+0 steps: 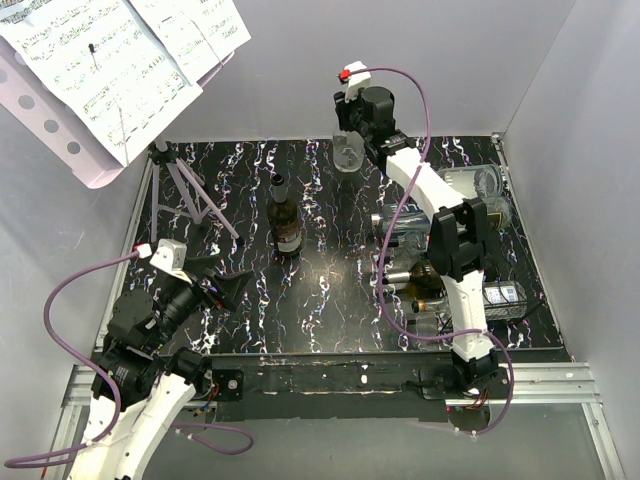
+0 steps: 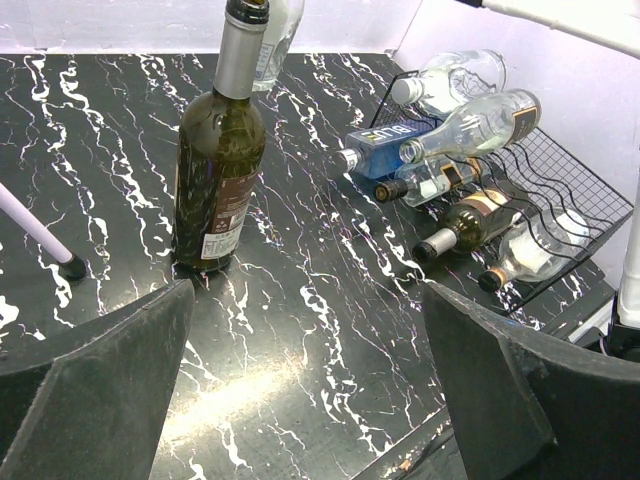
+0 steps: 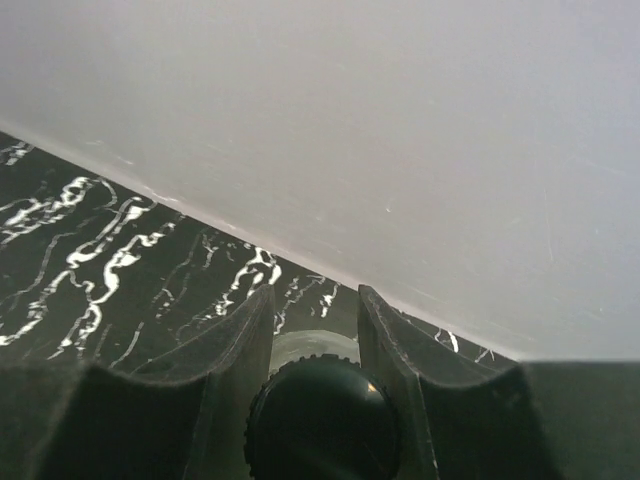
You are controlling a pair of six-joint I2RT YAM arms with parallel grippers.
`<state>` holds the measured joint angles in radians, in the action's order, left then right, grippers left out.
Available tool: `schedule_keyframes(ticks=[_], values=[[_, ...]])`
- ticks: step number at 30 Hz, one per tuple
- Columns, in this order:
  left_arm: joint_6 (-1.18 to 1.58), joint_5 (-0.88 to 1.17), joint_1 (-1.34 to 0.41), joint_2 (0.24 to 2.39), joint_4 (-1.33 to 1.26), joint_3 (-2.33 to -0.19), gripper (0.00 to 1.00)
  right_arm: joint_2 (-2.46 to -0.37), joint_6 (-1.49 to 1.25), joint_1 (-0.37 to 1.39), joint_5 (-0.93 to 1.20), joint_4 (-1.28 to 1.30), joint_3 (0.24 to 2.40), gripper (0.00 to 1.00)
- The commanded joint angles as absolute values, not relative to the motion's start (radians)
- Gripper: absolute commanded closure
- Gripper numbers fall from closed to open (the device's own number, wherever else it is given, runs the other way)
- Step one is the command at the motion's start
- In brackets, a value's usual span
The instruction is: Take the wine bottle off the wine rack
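The rack [image 2: 585, 205] sits on the right side of the tabletop [image 1: 330, 290], with several racked bottles [image 2: 470, 125] lying in it, necks pointing left toward the middle. Left of the rack, well apart, the standing bottle [image 1: 287, 215] is upright near the centre. Behind it and to the right, by the back wall, the far bottle [image 1: 349, 152] has its cap between the fingers of the right gripper [image 3: 315, 292]. The stand [image 1: 185, 185] has its feet at the far left. The left gripper [image 2: 308, 290] hangs over the left part of the tabletop.
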<state>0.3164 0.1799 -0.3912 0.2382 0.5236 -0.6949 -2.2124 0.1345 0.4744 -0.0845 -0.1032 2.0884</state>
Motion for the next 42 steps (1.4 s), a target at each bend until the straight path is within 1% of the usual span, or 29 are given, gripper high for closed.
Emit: schedule_keyframes(ticks=[1, 9, 12, 13, 14, 15, 17, 19, 20, 23, 24, 25, 27, 28, 31, 35, 39, 42], values=[[0.305, 0.164, -0.394, 0.25, 0.522, -0.689, 0.02, -2.204, 0.112, 0.456, -0.133, -0.354, 2.217, 0.99], [0.305, 0.166, -0.393, 0.271, 0.52, -0.69, 0.02, -2.256, 0.087, 0.445, -0.172, -0.308, 2.224, 0.99], [0.305, 0.164, -0.394, 0.276, 0.52, -0.692, 0.02, -2.244, 0.077, 0.445, -0.176, -0.327, 2.174, 0.99], [0.305, 0.166, -0.394, 0.278, 0.519, -0.692, 0.02, -2.237, 0.072, 0.445, -0.178, -0.346, 2.152, 0.97], [0.305, 0.164, -0.394, 0.279, 0.518, -0.692, 0.02, -2.229, 0.072, 0.445, -0.178, -0.366, 2.131, 0.9], [0.305, 0.164, -0.394, 0.281, 0.517, -0.692, 0.02, -2.223, 0.069, 0.445, -0.176, -0.377, 2.116, 0.81], [0.304, 0.163, -0.394, 0.282, 0.518, -0.692, 0.02, -2.214, 0.069, 0.445, -0.186, -0.379, 2.1, 0.67], [0.305, 0.161, -0.393, 0.281, 0.517, -0.692, 0.02, -2.204, 0.071, 0.445, -0.176, -0.371, 2.092, 0.6], [0.305, 0.161, -0.393, 0.279, 0.517, -0.692, 0.02, -2.198, 0.072, 0.445, -0.17, -0.376, 2.082, 0.58], [0.305, 0.161, -0.394, 0.276, 0.518, -0.692, 0.02, -2.184, 0.071, 0.445, -0.176, -0.388, 2.056, 0.58], [0.305, 0.161, -0.394, 0.275, 0.518, -0.69, 0.02, -2.178, 0.071, 0.445, -0.178, -0.39, 2.048, 0.56], [0.305, 0.161, -0.394, 0.275, 0.518, -0.69, 0.02, -2.169, 0.072, 0.445, -0.176, -0.393, 2.045, 0.48], [0.305, 0.16, -0.394, 0.272, 0.52, -0.69, 0.02, -2.146, 0.074, 0.445, -0.164, -0.396, 2.036, 0.22], [0.305, 0.16, -0.394, 0.272, 0.52, -0.692, 0.02, -2.134, 0.075, 0.445, -0.154, -0.394, 2.036, 0.16], [0.305, 0.156, -0.394, 0.27, 0.519, -0.692, 0.02, -2.088, 0.09, 0.445, -0.114, -0.365, 2.042, 0.14], [0.305, 0.161, -0.393, 0.268, 0.52, -0.692, 0.02, -1.996, 0.132, 0.445, -0.065, -0.289, 2.022, 0.13], [0.305, 0.161, -0.396, 0.259, 0.52, -0.692, 0.02, -1.832, 0.179, 0.445, 0.055, -0.256, 1.878, 0.14], [0.305, 0.164, -0.394, 0.253, 0.515, -0.69, 0.02, -1.679, 0.128, 0.445, 0.158, -0.206, 1.774, 0.16]])
